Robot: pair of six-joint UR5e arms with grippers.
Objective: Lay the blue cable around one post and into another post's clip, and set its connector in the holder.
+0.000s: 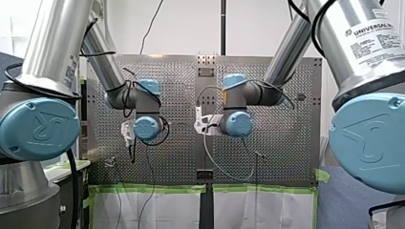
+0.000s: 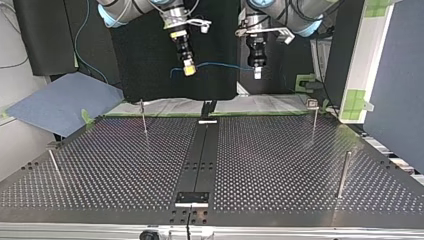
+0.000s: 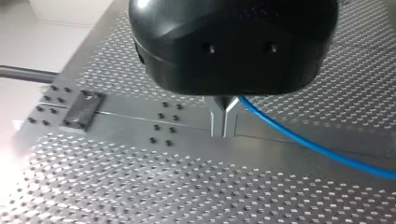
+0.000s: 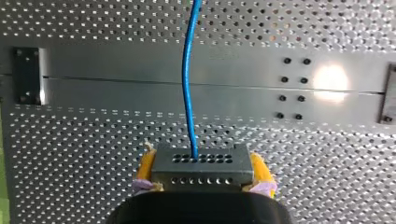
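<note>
The blue cable (image 2: 220, 64) hangs in the air between both grippers, well above the table at the top view's far side. My left gripper (image 3: 224, 131), black with metal fingers (image 3: 216, 119), is shut on the cable (image 3: 299, 140), which trails off to one side of it. My right gripper (image 4: 202, 157) has yellow pads (image 4: 146, 164) shut on the grey perforated connector (image 4: 203, 170); the cable (image 4: 188, 84) runs straight ahead from it. In the top view my right gripper (image 2: 189, 70) is at the left and my left gripper (image 2: 257, 73) at the right.
Thin posts stand on the perforated table: two at the far side (image 2: 143, 116) (image 2: 314, 119), one near the right edge (image 2: 342, 175), one at the left (image 2: 54, 164). A dark centre strip (image 2: 200, 160) carries a black plate (image 2: 191, 197) near the front edge.
</note>
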